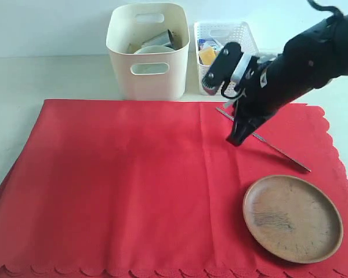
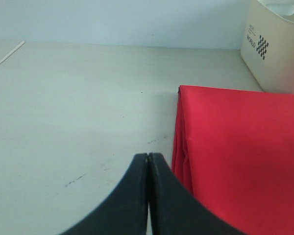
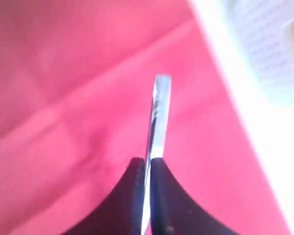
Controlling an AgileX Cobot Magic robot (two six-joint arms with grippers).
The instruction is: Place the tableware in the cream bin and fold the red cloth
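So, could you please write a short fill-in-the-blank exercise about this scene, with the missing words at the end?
1. The metal table knife is clamped in the gripper of the ____ arm.
2. The round wooden plate rests on a cloth whose colour is ____.
3. The steel cup lies in the bin whose colour is ____.
Missing words: right; red; cream.

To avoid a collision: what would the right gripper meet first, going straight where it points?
Probably the red cloth just under the right gripper, shut on the metal table knife; the gap is unclear.
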